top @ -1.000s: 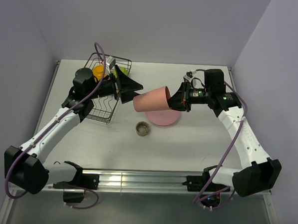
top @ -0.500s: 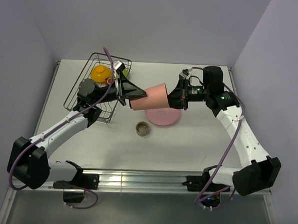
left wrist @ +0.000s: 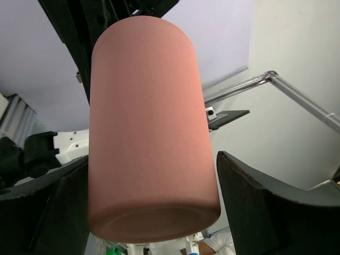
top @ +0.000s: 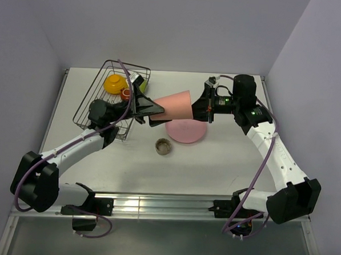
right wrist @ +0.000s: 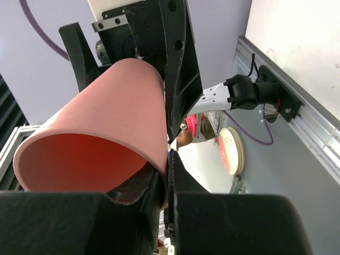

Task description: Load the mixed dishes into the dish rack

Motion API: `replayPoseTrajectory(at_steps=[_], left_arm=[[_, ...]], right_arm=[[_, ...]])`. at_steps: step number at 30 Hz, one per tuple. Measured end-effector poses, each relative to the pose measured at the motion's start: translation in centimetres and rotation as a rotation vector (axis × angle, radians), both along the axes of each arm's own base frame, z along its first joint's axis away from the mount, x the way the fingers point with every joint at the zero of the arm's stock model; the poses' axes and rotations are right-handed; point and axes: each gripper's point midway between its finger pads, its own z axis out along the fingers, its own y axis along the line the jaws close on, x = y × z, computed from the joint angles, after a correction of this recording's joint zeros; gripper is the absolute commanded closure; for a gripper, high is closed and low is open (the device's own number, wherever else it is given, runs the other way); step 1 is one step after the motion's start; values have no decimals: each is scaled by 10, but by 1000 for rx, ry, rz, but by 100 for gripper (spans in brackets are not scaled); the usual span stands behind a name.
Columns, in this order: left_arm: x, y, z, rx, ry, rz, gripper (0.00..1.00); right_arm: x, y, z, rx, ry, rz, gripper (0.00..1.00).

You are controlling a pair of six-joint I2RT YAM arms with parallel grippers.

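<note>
The pink tumbler hangs on its side above the table between both arms. My right gripper is shut on its rim, one finger inside the mouth, as the right wrist view shows. My left gripper is open with its jaws on either side of the tumbler's base; a gap shows on the right side. The black wire dish rack at the far left holds the orange-yellow bowl, the red-brown mug and the yellow-green bowl. The pink plate and the small grey-brown dish lie on the table.
The dish rack sits flat beneath the left arm near the table's far left corner. Purple walls close in the table at the back and sides. A metal rail runs along the near edge.
My left gripper has swung away from the rack toward the tumbler, and its open jaws now straddle the tumbler's base. My right gripper has carried the tumbler slightly left toward it.
</note>
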Motion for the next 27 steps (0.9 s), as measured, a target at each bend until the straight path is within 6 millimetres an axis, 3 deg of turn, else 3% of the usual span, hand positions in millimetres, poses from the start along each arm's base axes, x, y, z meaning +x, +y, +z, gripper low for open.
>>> replayPoseTrajectory(at_steps=[11,21,27], left_arm=[[15,-13,-12,153,16,49,13],[17,-14,-16,166,18,59,19],[14,-13,-15,141,1,55,14]], right_arm=[[6,-2,-13,-58,-26,-44,100],[5,-3,-14,-65,-32,-44,100],[1,-4,-15,-60,-20,-47,100]])
